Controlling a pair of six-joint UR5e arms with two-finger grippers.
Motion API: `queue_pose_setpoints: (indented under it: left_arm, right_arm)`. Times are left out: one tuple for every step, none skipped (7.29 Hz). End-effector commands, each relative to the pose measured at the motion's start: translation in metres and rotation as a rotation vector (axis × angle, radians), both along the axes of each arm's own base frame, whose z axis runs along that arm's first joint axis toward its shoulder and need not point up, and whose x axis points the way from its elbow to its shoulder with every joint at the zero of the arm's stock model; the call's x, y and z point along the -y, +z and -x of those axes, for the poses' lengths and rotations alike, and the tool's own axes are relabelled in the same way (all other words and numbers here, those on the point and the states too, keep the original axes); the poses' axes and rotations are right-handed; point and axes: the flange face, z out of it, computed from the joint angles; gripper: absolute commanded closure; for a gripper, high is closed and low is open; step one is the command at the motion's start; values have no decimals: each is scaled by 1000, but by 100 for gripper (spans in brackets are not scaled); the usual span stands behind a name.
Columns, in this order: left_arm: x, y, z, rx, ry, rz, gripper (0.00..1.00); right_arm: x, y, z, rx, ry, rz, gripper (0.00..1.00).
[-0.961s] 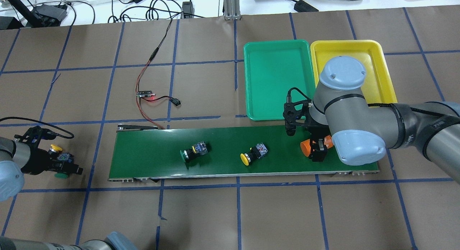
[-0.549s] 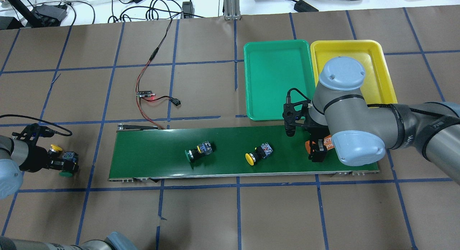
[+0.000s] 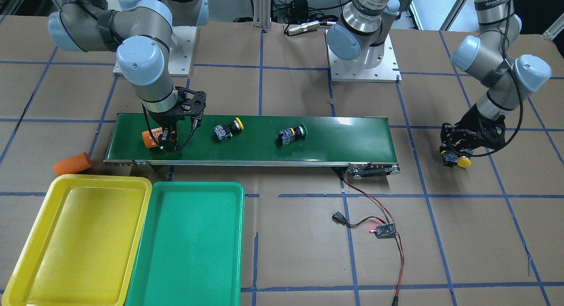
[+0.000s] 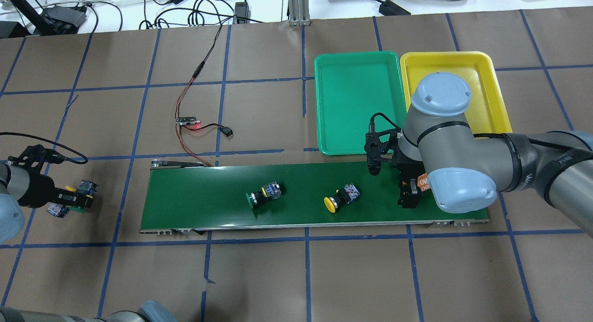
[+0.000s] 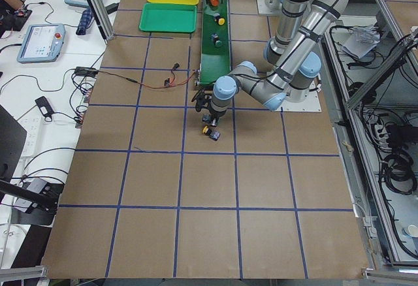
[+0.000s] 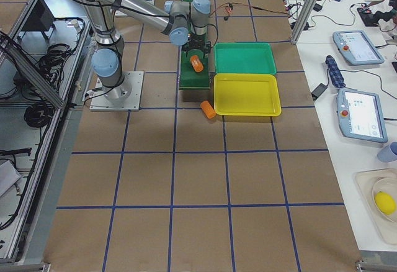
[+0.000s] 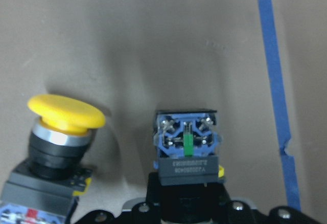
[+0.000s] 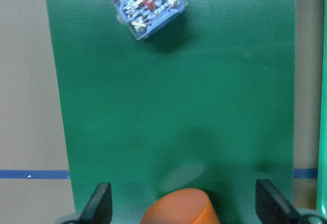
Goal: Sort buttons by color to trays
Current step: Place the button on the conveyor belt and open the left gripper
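A green button (image 7: 186, 150) is pinched by the left pincer (image 4: 72, 200) at the left end of the bench (image 4: 278, 275), its blue contact block turned to the far side. A yellow button (image 7: 64, 116) is seen just left of it. The right pincer (image 8: 183, 193) is spread over the right end of the conveyor belt (image 4: 194, 201), with an orange cylinder (image 8: 179, 208) lying between its fingers (image 8: 102, 206) and touching neither. Left of it on the belt are laid a yellow-capped button (image 4: 340, 199), then a green-capped button (image 4: 261, 195). The belt is smooth and slightly shiny. The bench is papered brown and gridded with blue tape (image 4: 307, 266). The buttons are blocky and dark-bodied, with round mushroom caps. The shallow, round-rimmed green tray (image 3: 189, 248) and yellow tray (image 3: 75, 240) are set side by side beyond the belt.
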Motion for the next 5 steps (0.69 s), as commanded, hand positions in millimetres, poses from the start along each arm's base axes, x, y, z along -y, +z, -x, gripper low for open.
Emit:
queue_pose_setpoints:
  left_arm:
    - [48, 57, 80, 50, -243, 52, 74]
    - [53, 78, 112, 51, -326, 59, 74]
    - [50, 92, 158, 9, -465, 87, 74]
    - [43, 100, 209, -3, -636, 122, 74]
    - [24, 96, 256, -10, -764, 122, 74]
  right_arm:
    - [0, -1, 0, -1, 1, -6, 0]
    - [-1, 1, 0, -16, 8, -4, 0]
    - [1, 3, 3, -30, 19, 3, 0]
    - [-2, -3, 1, -24, 17, -14, 0]
    - [-3, -1, 2, -25, 17, -11, 0]
